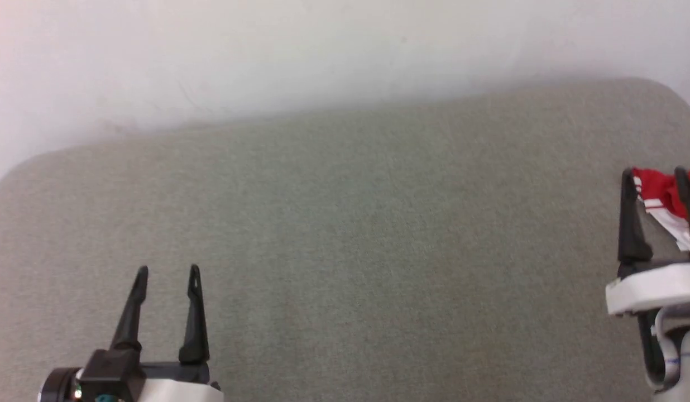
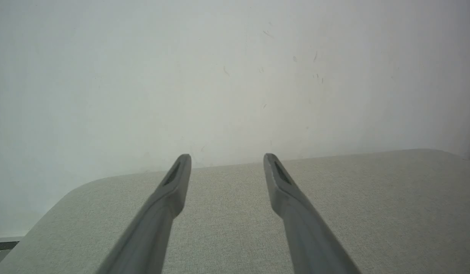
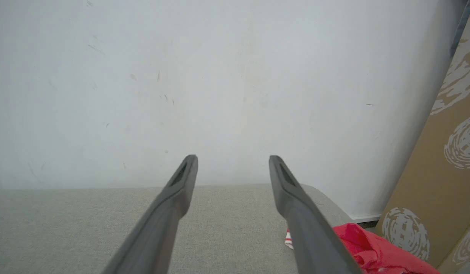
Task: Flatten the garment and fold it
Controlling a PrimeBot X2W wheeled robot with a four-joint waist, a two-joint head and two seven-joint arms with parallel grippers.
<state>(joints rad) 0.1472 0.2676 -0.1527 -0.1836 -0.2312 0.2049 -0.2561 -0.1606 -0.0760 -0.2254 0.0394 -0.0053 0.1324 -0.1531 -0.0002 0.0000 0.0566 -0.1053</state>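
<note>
Lying crumpled, garment (image 1: 657, 192) sits beside right tool (image 1: 653, 171).

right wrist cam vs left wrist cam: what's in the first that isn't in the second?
Right wrist, not left wrist: the red garment bunched at lower right, a brown patterned panel along the right edge, and the right hand, open. Left wrist, not right wrist: the left hand, open, and the grey fabric surface rounding off at that view's left. Both: the white wall, that surface, and nothing between the fingers.
</note>
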